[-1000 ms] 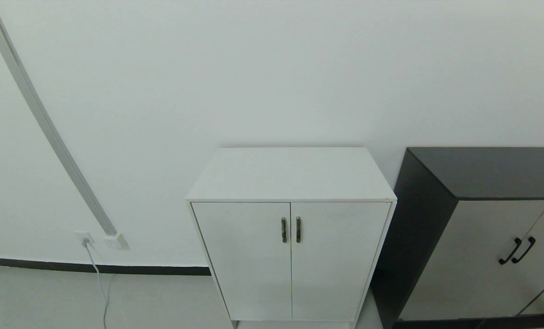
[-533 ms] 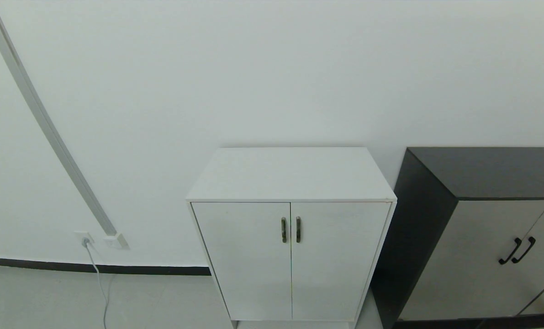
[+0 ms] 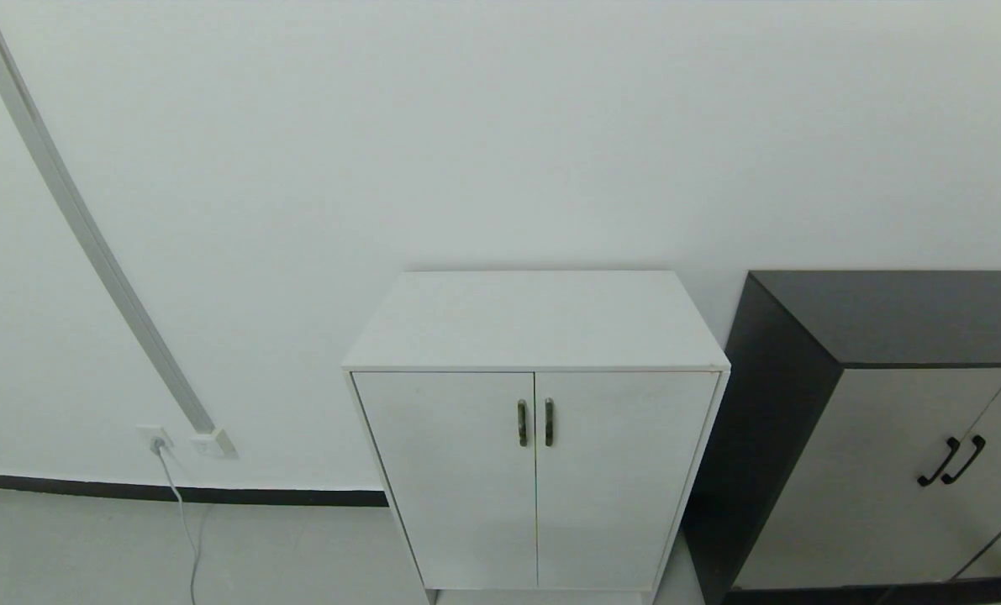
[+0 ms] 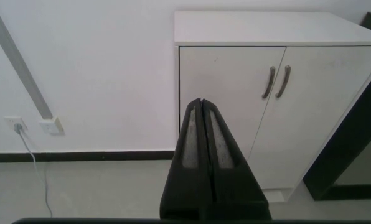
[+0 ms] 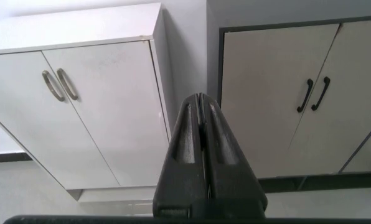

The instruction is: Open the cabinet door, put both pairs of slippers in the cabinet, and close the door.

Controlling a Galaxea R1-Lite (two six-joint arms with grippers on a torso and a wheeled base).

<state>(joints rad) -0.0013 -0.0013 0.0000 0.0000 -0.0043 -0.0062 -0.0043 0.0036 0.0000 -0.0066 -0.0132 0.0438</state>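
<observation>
A white two-door cabinet (image 3: 536, 437) stands against the wall with both doors closed; its two dark handles (image 3: 534, 422) meet at the middle seam. In the left wrist view the cabinet (image 4: 235, 93) is ahead of my left gripper (image 4: 201, 102), which is shut and empty, some way short of the doors. My right gripper (image 5: 200, 98) is also shut with nothing in it, pointing at the gap between the white cabinet (image 5: 98, 112) and the dark one.
A dark cabinet (image 3: 878, 420) with grey doors and black handles (image 3: 951, 460) stands close on the right of the white one. A wall socket with a cable (image 3: 164, 454) and a slanted cable duct (image 3: 80, 218) are on the left. Bare floor (image 3: 172, 555) lies left of the cabinet.
</observation>
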